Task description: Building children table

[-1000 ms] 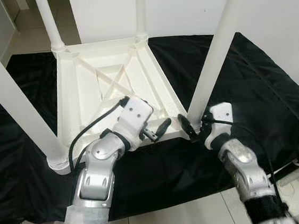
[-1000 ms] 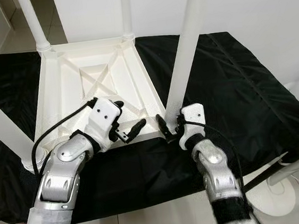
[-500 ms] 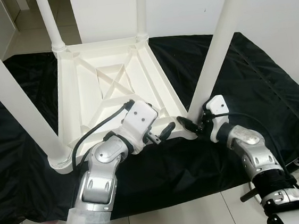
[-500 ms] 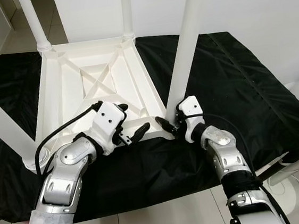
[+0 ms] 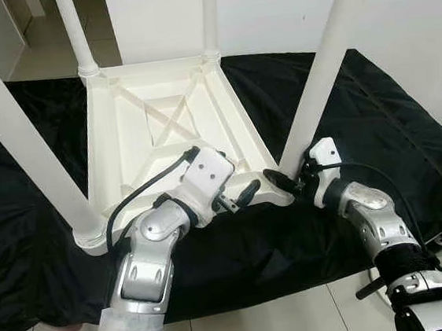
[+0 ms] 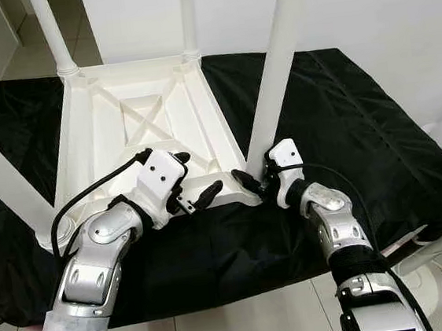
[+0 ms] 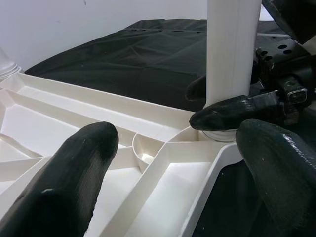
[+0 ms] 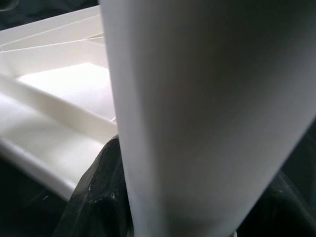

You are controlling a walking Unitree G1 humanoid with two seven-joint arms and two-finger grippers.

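Right hand point(image 6: 248, 185), mine: fingers set round the foot of the near-right leg point(image 6: 274, 73), one black finger on each side of it, closed against the post where it meets the corner socket. Leg's long axis: upright, rising from the near-right corner of the upturned white children's table point(image 6: 92, 139) on the black cloth point(image 6: 358, 119). Left hand point(image 6: 200, 193), mine: spread wide, holding nothing, at the near edge just beside that corner. Right arm nearer; forearm reaching in low.
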